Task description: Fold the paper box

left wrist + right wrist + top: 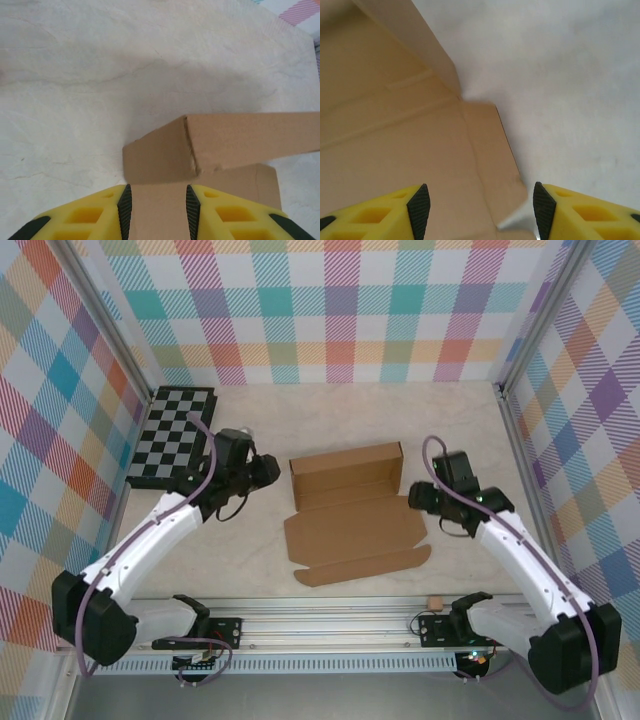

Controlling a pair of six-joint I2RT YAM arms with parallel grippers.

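Observation:
The paper box (352, 528) lies in the middle of the table, brown cardboard, part folded. Its back wall stands up as a long ridge and its base and front flap lie flat. My left gripper (271, 471) is at the box's left end, open. In the left wrist view its black pads (124, 209) stand apart above a flat side flap of the box (235, 140). My right gripper (416, 498) hovers at the box's right end. In the right wrist view it (481, 210) is part open over the right side flap of the box (395, 150), holding nothing.
A black-and-grey chessboard (172, 435) lies at the back left, close behind the left arm. A tiny cardboard scrap (434, 601) sits by the metal rail (330, 615) along the near edge. Plaid walls enclose the table on three sides.

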